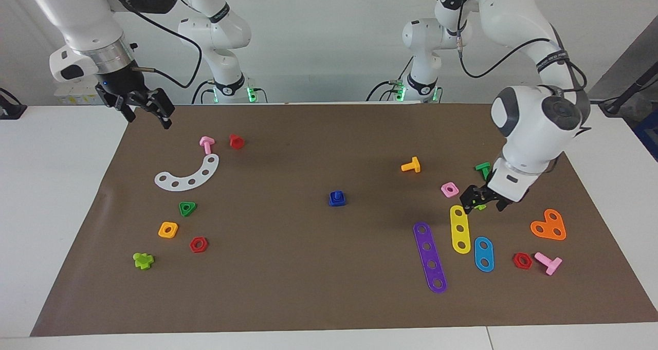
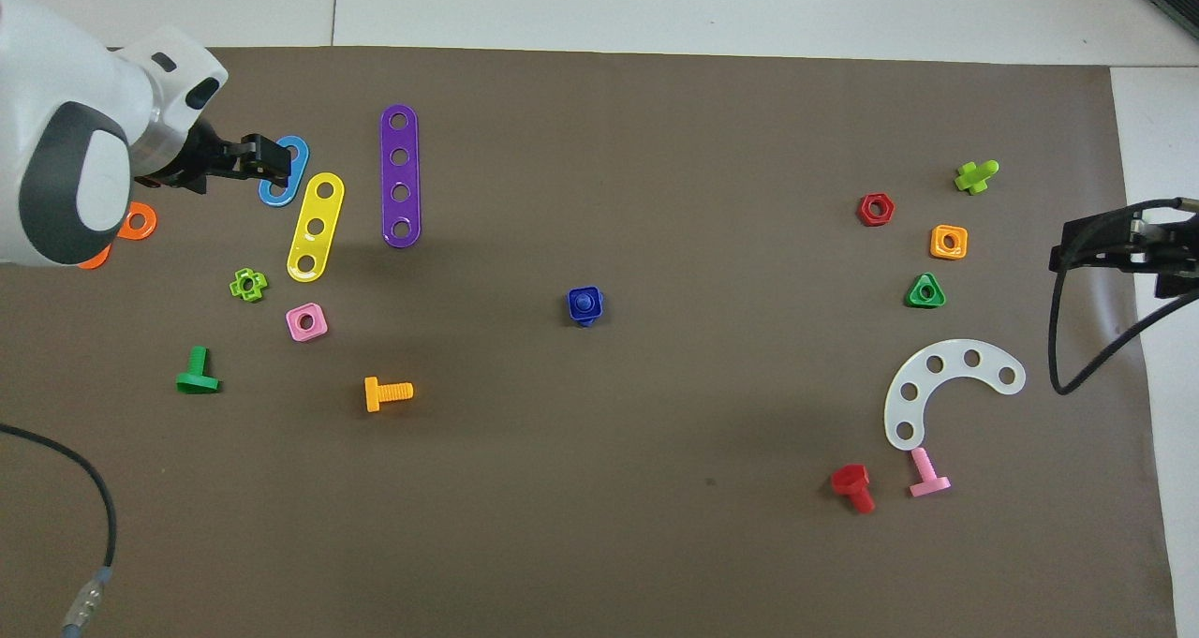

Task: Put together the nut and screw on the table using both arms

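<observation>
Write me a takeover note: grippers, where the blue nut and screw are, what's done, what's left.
Left gripper: open, empty, in the air over the strips at the left arm's end of the table.
Right gripper: open, empty, waiting over the mat's edge at its own end.
Nut and screw: mid-mat, screw standing in the nut, nothing touching them.
Done: the two appear joined and set down.
Left: apparently nothing but parking the arms.

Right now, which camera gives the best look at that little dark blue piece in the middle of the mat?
The overhead view: the dark blue nut faces the lens, its square outline clear, the screw's round shaft end standing in its centre. The facing view shows the same pair from the side and slantwise, as a low blue lump.
</observation>
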Controlling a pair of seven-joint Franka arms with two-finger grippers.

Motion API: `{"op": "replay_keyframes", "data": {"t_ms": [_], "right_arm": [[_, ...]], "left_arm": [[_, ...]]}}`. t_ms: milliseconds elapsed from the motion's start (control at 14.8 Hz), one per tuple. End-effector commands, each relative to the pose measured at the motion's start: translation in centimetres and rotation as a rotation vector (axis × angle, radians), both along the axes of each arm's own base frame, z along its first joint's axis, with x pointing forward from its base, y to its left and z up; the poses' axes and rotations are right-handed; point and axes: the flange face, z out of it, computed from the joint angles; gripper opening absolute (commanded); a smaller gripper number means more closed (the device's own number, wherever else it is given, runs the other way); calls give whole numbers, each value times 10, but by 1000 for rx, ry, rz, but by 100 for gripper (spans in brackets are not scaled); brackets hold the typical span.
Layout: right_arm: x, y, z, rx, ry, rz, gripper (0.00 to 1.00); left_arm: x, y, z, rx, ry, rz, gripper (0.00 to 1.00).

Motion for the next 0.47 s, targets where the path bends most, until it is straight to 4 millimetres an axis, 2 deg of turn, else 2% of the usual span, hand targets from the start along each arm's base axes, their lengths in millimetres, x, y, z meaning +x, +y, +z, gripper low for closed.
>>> {"op": "replay_keyframes", "data": {"t_ms": [0, 203, 406], "right_arm": [[-3, 2, 1, -9, 22, 63, 100], [-6, 2, 9, -25, 52, 67, 100], [-5, 4, 8, -15, 45, 60, 100]], "left_arm": [[-33, 0, 51, 19, 42, -13, 100], [-66, -4, 97, 30, 60, -13, 100], [-99, -20, 116, 39, 64, 25, 100]]}}
